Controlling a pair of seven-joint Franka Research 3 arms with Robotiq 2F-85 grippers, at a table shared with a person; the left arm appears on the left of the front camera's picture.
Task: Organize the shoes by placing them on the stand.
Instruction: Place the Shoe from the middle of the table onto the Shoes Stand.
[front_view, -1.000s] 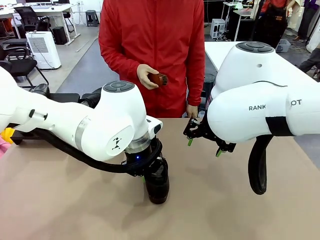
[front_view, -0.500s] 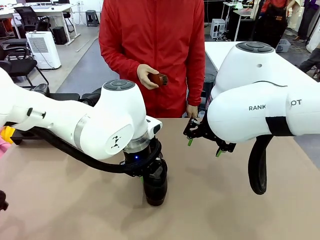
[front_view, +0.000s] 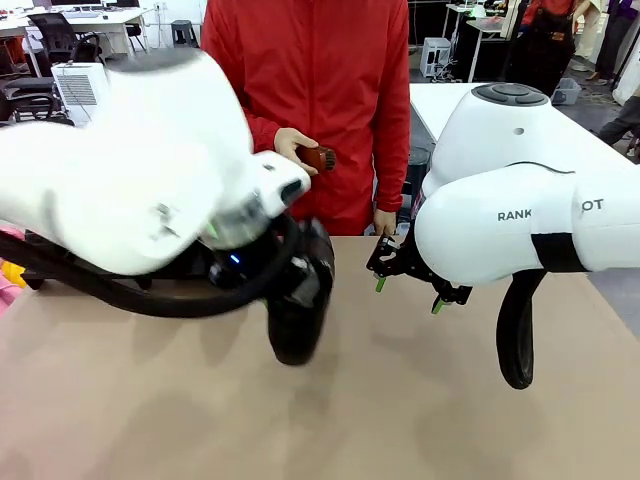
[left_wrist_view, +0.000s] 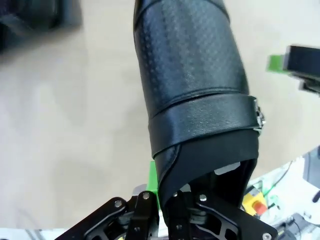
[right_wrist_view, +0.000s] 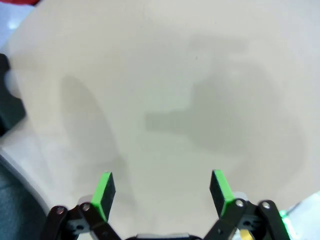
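A black glossy shoe (front_view: 298, 305) hangs toe-down above the tan table, blurred by motion. My left gripper (front_view: 278, 285) is shut on the rim of its opening. In the left wrist view the shoe (left_wrist_view: 192, 85) runs away from my left gripper (left_wrist_view: 165, 200), with a strap across it and a green pad (left_wrist_view: 152, 176) against its side. My right gripper (front_view: 405, 282) hovers open to the right of the shoe, with nothing between its green pads (right_wrist_view: 104, 189); my right gripper (right_wrist_view: 162, 189) looks down at bare table. The stand is mostly hidden behind my left arm; a black strip of it (front_view: 28, 262) shows at the left.
A person in a red top stands at the far edge with a small brown brush (front_view: 318, 158) in one hand. The tan table (front_view: 420, 400) lies bare in front of and between the arms. A dark blurred shape (left_wrist_view: 30, 17) sits at the wrist view's top left.
My left arm has swung up and to the left, lifting the shoe off the table. The right arm and the person's hand with the brush have stayed put.
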